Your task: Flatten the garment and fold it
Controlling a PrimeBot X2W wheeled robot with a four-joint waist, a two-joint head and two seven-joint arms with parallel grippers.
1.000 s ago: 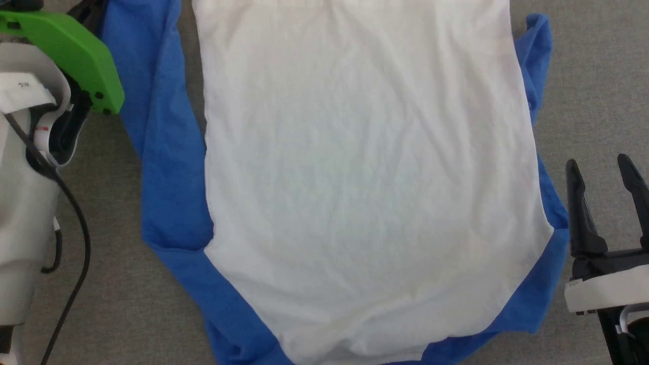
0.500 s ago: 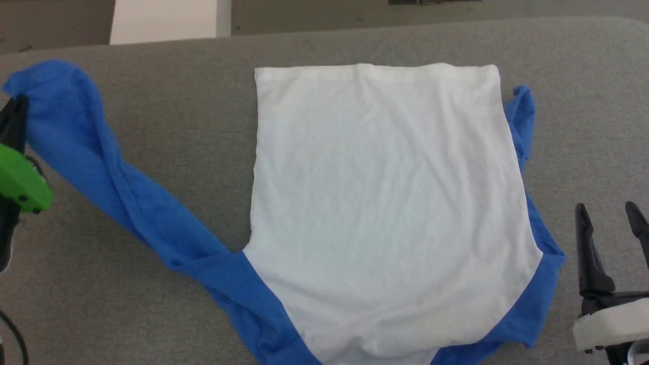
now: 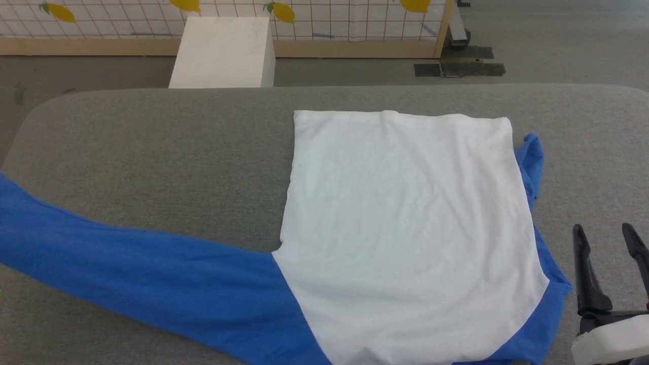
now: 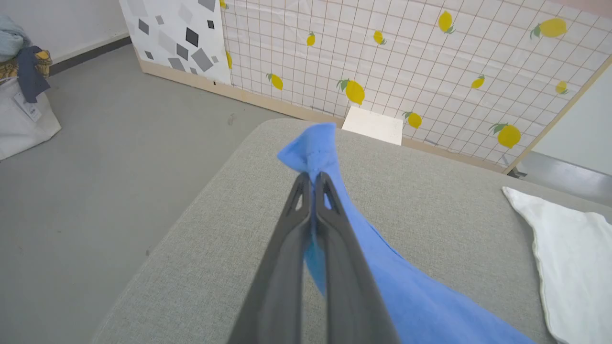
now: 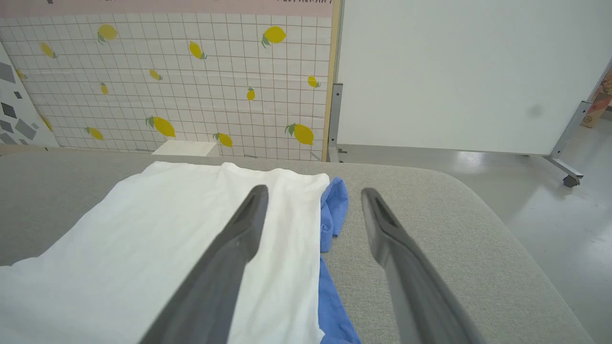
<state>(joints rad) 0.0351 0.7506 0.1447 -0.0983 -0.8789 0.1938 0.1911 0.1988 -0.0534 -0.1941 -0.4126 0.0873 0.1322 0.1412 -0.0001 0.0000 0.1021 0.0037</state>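
The garment (image 3: 405, 228) lies flat on the grey bench (image 3: 152, 152). The left hand (image 4: 311, 177) pinches the end of its long blue sleeve (image 3: 127, 268) tight. The right hand (image 3: 606, 234) is open, just beside the garment.

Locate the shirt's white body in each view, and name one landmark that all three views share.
Head view: shirt's white body, centre to lower right.
Left wrist view: shirt's white body, lower right edge.
Right wrist view: shirt's white body, lower left.
Shared landmark: lemon-print grid wall, in the background.
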